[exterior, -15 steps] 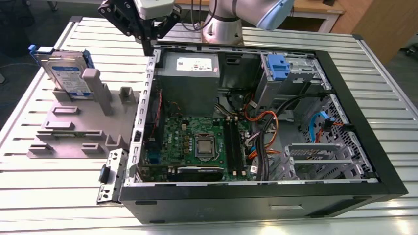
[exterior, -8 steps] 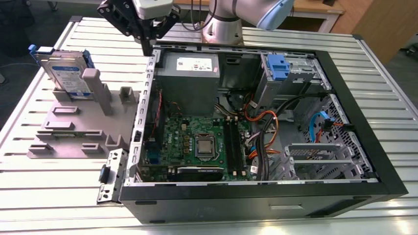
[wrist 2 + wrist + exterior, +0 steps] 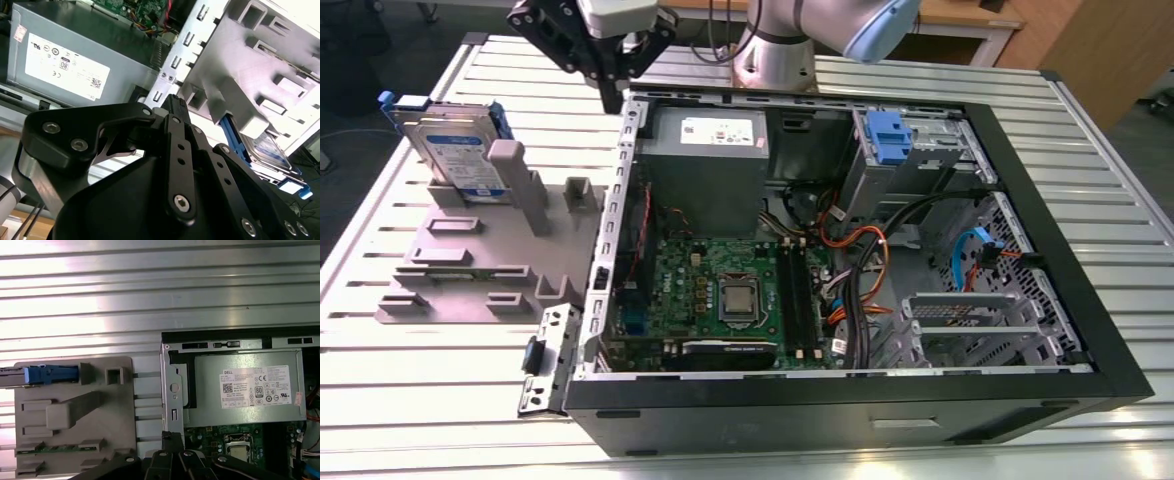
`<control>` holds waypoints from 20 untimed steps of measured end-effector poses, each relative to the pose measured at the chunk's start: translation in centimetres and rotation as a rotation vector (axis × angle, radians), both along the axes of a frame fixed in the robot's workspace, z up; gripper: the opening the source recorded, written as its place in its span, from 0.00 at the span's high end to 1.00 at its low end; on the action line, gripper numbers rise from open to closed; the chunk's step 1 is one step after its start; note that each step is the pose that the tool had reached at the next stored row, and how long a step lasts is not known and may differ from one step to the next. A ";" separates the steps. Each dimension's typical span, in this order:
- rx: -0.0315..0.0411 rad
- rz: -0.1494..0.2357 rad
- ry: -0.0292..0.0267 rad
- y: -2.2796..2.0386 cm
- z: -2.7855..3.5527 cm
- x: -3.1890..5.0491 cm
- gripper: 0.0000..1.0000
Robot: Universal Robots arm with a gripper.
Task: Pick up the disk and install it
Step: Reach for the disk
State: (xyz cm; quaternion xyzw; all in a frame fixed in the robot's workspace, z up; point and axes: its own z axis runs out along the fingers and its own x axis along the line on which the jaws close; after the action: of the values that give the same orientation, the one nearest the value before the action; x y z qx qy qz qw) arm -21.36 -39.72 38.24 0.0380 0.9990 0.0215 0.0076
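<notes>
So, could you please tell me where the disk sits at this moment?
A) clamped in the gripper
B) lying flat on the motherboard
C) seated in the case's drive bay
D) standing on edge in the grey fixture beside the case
D: the disk stands on edge in the grey fixture, outside the open computer case, at the exterior view's left of it.

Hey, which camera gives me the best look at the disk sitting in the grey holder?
The exterior view: the disk stands on edge in the grey holder, its label facing the camera. The first wrist view catches it edge-on, mainly a blue strip; in the second wrist view the holder hides most of it.
</notes>
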 end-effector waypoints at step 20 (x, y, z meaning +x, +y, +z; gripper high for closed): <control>0.0000 0.000 0.0001 0.10 -0.03 -0.86 0.89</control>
State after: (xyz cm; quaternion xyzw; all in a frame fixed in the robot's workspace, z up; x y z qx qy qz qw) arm -22.22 -39.62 38.21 0.0380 0.9990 0.0215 0.0075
